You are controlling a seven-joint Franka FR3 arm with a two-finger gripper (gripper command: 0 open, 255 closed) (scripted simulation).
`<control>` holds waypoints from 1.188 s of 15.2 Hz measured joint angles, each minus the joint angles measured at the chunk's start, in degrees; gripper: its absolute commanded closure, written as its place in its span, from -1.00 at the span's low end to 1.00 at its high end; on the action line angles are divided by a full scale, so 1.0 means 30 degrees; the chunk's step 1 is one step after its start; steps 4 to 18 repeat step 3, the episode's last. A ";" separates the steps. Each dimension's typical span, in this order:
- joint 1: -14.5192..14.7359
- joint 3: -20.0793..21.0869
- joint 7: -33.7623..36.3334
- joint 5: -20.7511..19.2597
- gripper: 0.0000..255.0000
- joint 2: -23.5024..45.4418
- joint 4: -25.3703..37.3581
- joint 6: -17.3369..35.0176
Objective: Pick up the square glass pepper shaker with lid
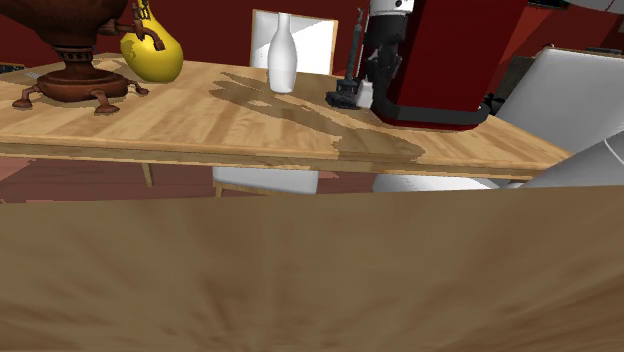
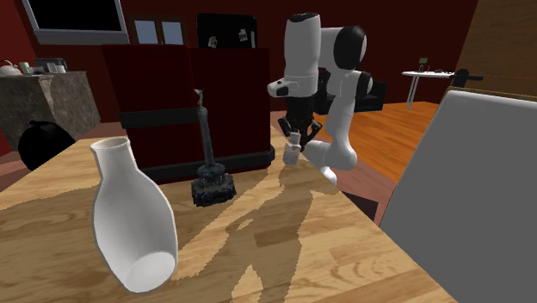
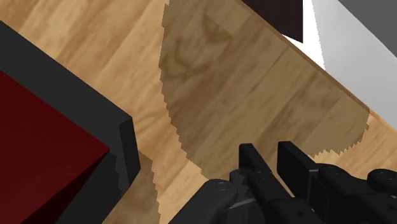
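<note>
Closest to the lens, my pincer point(image 3: 264, 151) hangs over shaded wood beside the black-based corner of a dark red box point(image 3: 38, 153); whether it is closed or parted I cannot tell. Right beneath it in the second exterior view is the pepper shaker point(image 2: 293, 156): small, squarish, drawn pale whitish-grey rather than clear, its lid too small to make out. It seems to stand on the worktop point(image 2: 284, 250) by the box's corner, within a broad shadow. Near it, toward that view's left, is a black footed stand point(image 2: 212, 184) with a thin rod. Well apart and nearer that camera is a white vase point(image 2: 133, 219). A white chair back point(image 2: 469, 189) rises at the worktop's edge.
</note>
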 measured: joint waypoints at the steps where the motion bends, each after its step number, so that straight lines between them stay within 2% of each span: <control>1: -0.0004 -0.0005 -0.0006 -0.0006 1.00 0.0050 0.0280 -0.0232; 3: -0.0005 0.0009 0.0010 -0.0007 1.00 0.0214 0.0812 -0.0599; 18: -0.0005 0.0009 0.0010 -0.0007 1.00 0.0214 0.0812 -0.0599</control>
